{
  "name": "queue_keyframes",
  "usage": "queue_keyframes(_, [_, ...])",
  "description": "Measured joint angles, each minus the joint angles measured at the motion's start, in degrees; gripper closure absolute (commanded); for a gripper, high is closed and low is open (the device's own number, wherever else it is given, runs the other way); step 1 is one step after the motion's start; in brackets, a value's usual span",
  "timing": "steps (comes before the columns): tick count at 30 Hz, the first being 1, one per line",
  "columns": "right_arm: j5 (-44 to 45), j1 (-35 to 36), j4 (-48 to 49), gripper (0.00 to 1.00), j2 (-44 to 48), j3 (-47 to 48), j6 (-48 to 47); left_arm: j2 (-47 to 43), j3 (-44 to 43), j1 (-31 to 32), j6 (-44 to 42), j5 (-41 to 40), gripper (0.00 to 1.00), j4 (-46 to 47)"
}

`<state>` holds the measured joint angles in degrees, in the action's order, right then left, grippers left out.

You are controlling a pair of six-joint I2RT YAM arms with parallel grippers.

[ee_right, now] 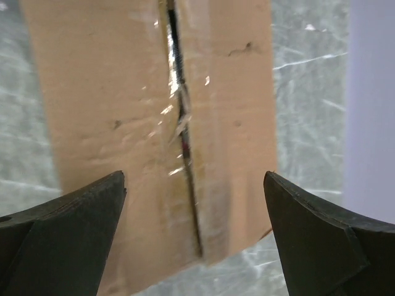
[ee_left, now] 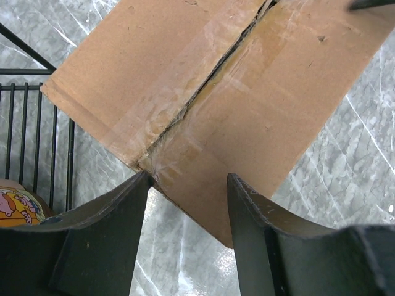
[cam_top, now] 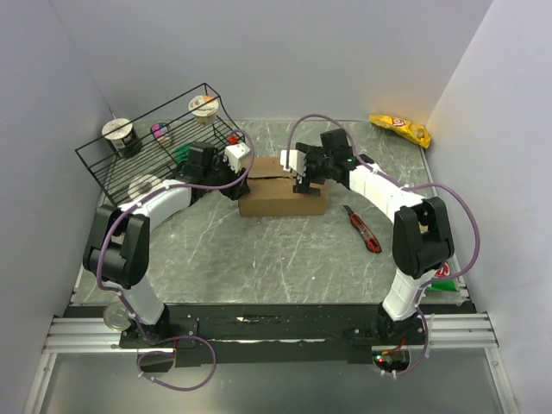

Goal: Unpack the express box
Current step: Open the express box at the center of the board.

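A: How does the left pincer (ee_left: 188,179) stand?
B: Spread partway, pinching nothing. Its black fingers (ee_left: 105,234) hang over one end of the plain brown corrugated cardboard express box (ee_left: 247,111), and the taped centre seam runs away from between them.
A: And its arm?
B: Elbow raised, forearm stretched low toward the box. A black wire rack (cam_top: 155,142) sits just beside the pincer, on its left.
A: The right pincer (ee_right: 194,179)?
B: Spread wide and empty, pointing down over the box's other end. The seam lies beneath the gap, its clear tape split, flaps still down.
A: That arm's pose?
B: Elbow bent high, forearm reaching inward, away from its base. Beside the forearm, a red-handled utility knife (cam_top: 364,231) lies on the grey marbled surface (cam_top: 259,259).
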<state>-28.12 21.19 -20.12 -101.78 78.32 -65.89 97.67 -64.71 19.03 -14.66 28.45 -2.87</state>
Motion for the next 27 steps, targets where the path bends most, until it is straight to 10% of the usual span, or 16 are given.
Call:
queue_keyframes(5, [4.20, 1.36, 5.84, 0.02, -3.91, 0.61, -2.91, 0.11, -0.15, -0.04, -0.85, 0.46, 0.43, -0.33])
queue_keyframes(13, [7.06, 1.29, 12.87, 0.43, -11.04, 5.75, -5.57, 0.11, -0.24, -0.20, -2.23, 1.44, 0.44, -0.22])
queue_keyframes(27, [-1.09, -0.85, 16.70, 0.36, -13.62, 8.00, -11.74, 0.46, -1.03, -0.20, -4.81, 3.54, 0.45, -1.60])
